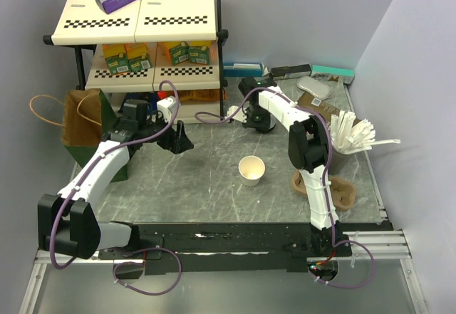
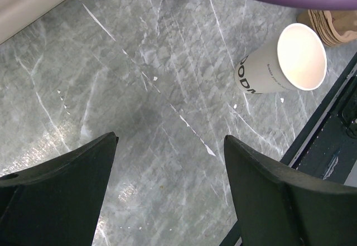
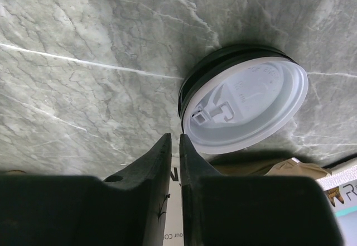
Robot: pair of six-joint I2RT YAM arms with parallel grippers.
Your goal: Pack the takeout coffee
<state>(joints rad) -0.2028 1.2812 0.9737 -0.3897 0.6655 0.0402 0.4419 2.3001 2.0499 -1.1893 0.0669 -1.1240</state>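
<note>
One white paper cup [image 1: 251, 170] stands upright and empty on the marble table, mid-table; in the left wrist view this cup [image 2: 284, 59] is at the upper right, tan inside, with black print on its wall. My left gripper [image 1: 176, 142] [image 2: 170, 137] hangs open over bare marble, to the left of the cup and behind it. My right gripper [image 1: 258, 120] [image 3: 175, 137] is at the back, its jaws almost together with only a thin slit. Its tips sit just beside the rim of a white lid [image 3: 245, 104], which rests on a black round stack [image 3: 223, 53]. Nothing shows between the tips.
A brown pulp cup tray [image 1: 342, 193] [image 2: 334, 25] lies right of the cup. A tumbler of white sticks [image 1: 353, 136] stands behind it. A brown paper bag [image 1: 78, 122] is at the left. A shelf [image 1: 135, 15] and boxes [image 1: 313, 79] line the back.
</note>
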